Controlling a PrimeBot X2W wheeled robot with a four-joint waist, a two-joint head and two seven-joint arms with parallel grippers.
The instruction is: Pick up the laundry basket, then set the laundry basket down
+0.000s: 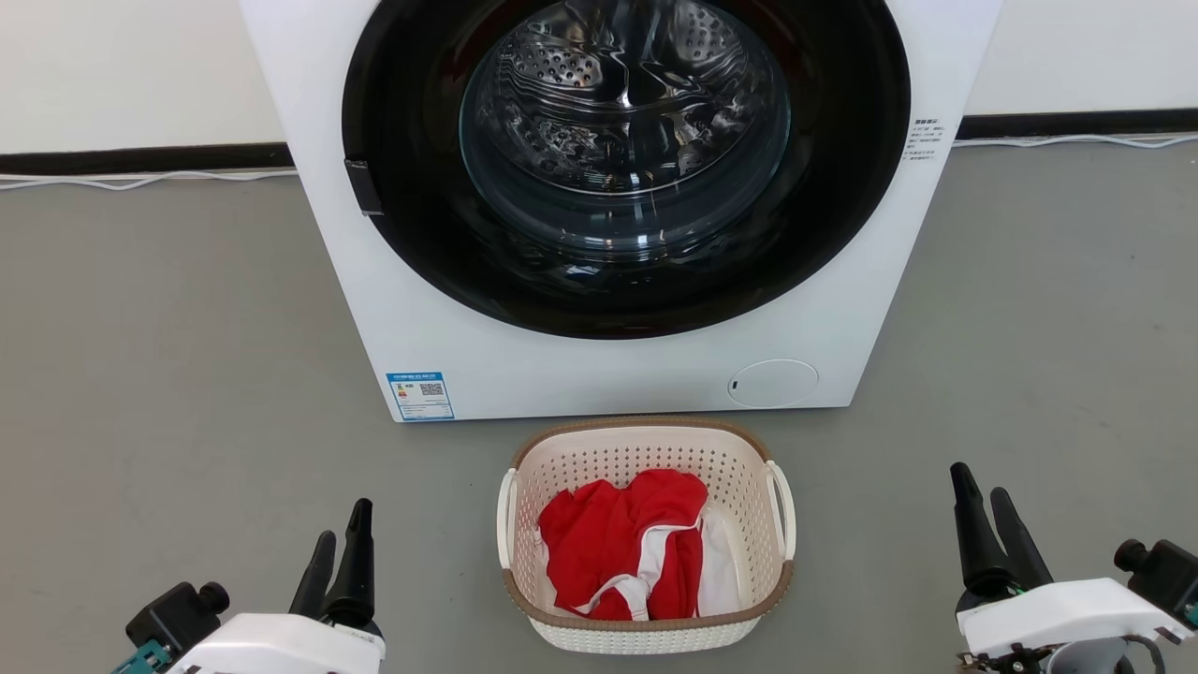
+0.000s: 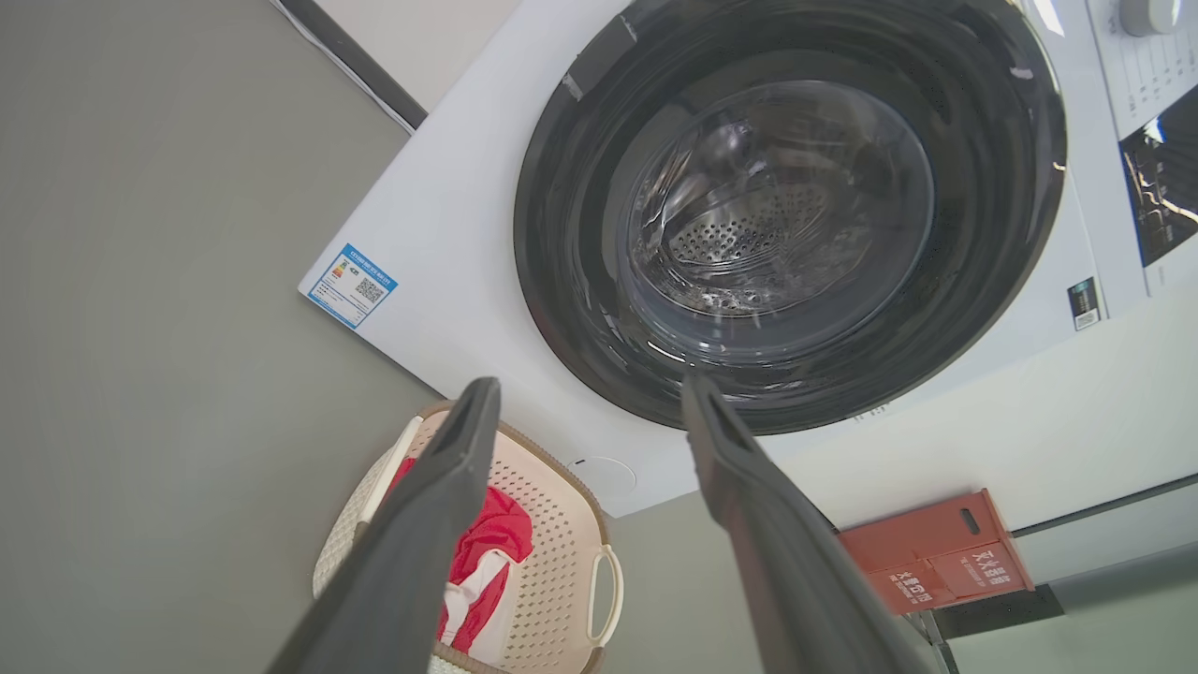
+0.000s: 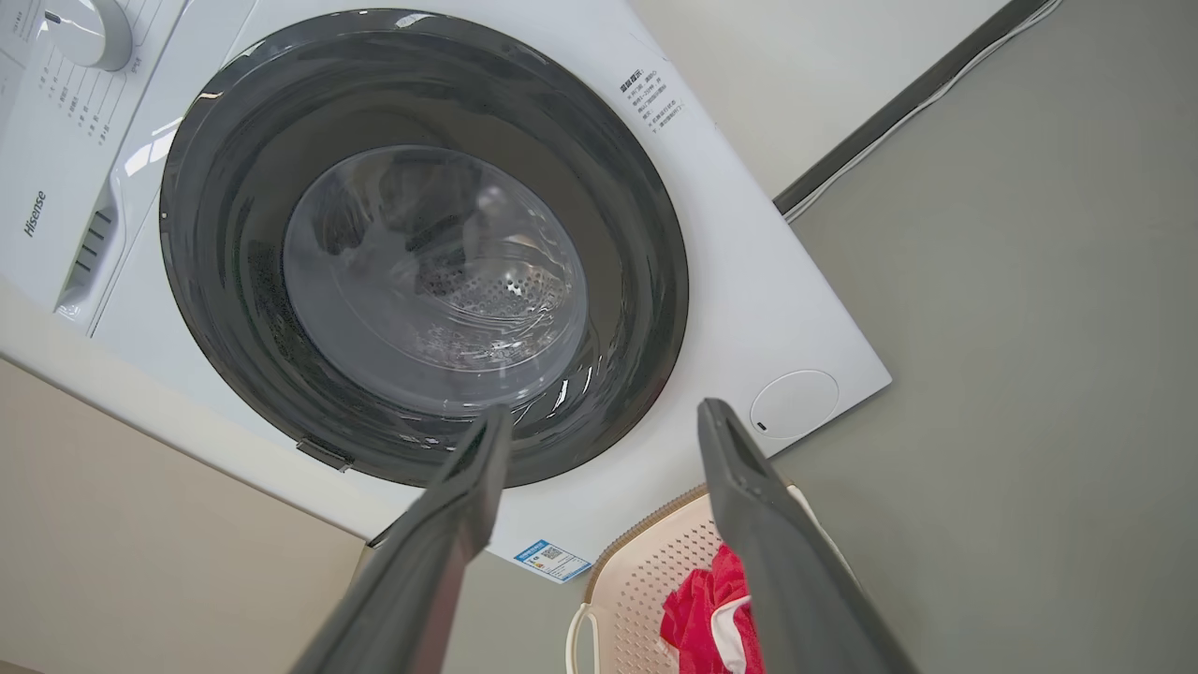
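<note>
Low corners, head view: L fingers & R fingers, both pairs spread apart, holding nothing. Btwn them, centre: laundry basket, cream w/ brown rim, upright on grey floor, well apart from both. Inside: red-and-white cloth. Just behind basket: white washing machine, dark round door, steel drum seen thru glass. Beyond: pale wall.

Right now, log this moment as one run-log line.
stage: pre-pickup | laundry basket: on floor before washing machine, red cloth inside | left pincer: open, empty | right pincer: open, empty
</note>
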